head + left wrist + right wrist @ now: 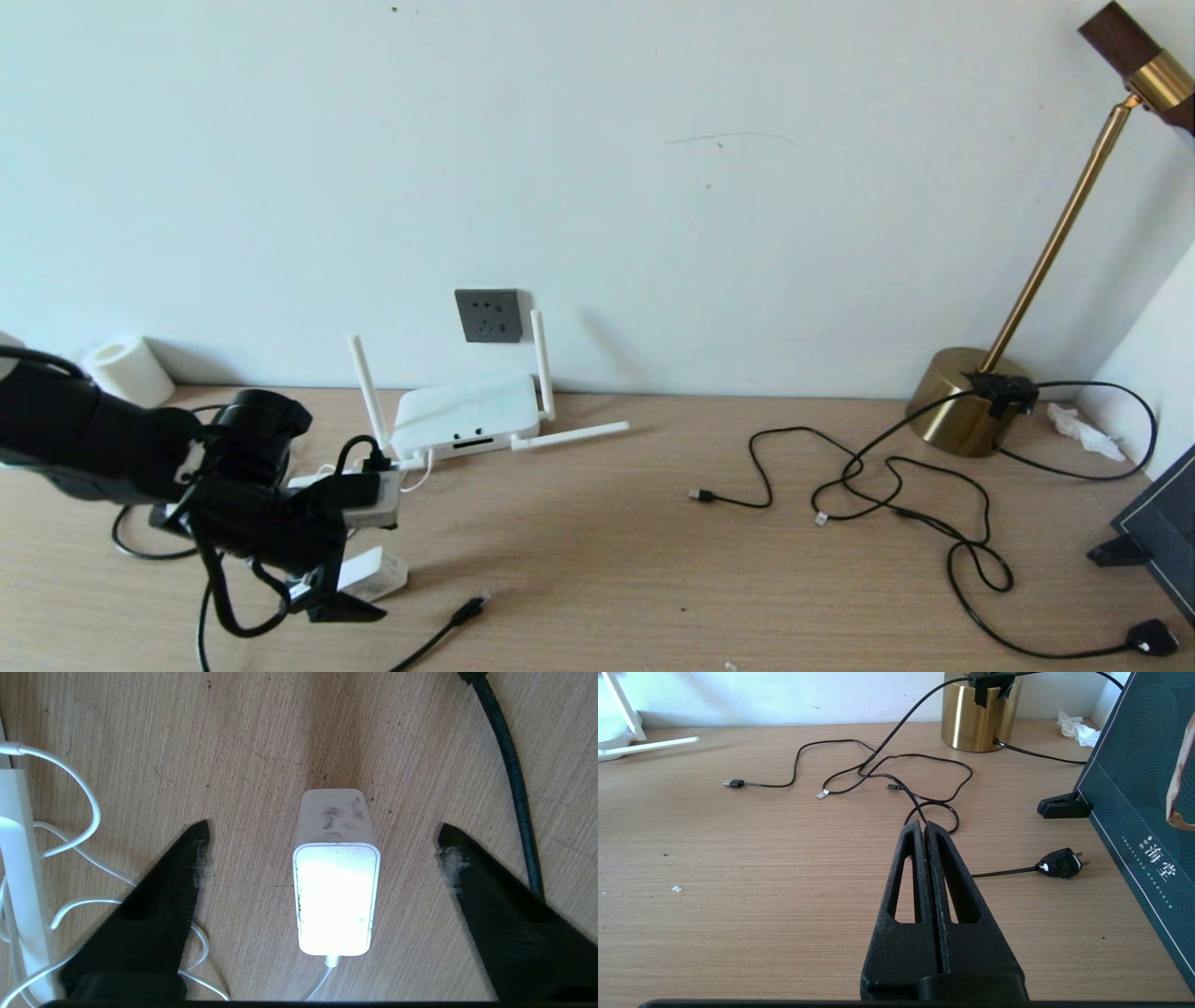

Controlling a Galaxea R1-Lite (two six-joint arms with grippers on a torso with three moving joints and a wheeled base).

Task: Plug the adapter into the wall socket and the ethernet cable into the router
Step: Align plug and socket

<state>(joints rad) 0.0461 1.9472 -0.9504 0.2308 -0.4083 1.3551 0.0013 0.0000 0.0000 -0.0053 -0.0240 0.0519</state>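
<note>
Wooden tabletop [653,560] against a white wall, neither adapter nor ethernet cable plugged in yet. Router [464,418] sits at the wall edge, antennas up and splayed, just below the wall socket [487,315], whose holes are bare. Brass lamp [971,401] at far right with thin black cables [896,495] sprawled in front of it, not task items. Left arm is low over the tabletop's left front; left pincer [322,851] released, fingers spread wide on either side of the adapter [335,877], not touching it. Adapter lies on the tabletop, in front of the router, its thin white cord [70,812] looping off beside it. Ethernet cable [448,627] lies near the front edge, plug end free, close to the adapter, well short of the router ports. Right pincer [923,828] clenched, empty, parked low over the tabletop's right side. Judgement: very early, adapter grasp about to happen; both plug-ins remain.
</note>
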